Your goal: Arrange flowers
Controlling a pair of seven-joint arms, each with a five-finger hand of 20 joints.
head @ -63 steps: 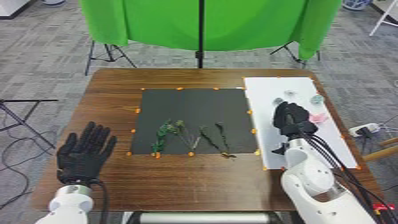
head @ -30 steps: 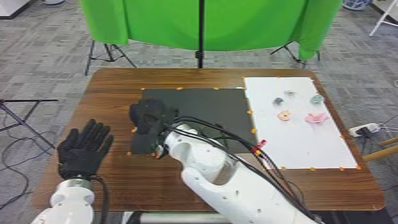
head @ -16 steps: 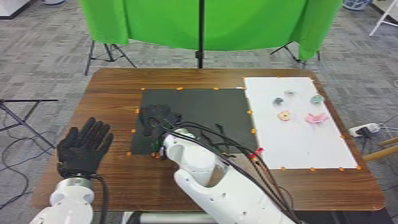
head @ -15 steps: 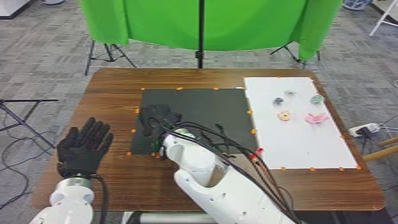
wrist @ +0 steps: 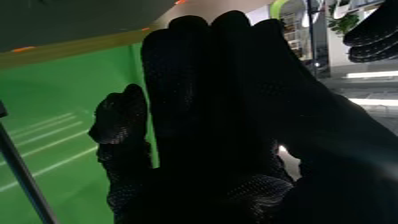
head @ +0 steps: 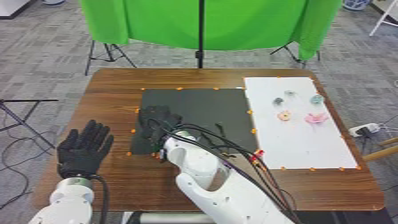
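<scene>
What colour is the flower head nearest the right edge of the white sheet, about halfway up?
The flower head is pink, seen best in the head view.

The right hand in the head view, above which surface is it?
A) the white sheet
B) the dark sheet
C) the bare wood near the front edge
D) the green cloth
B, because the right hand is over the left part of the dark sheet, while the white sheet with the pink flower lies farther right.
</scene>
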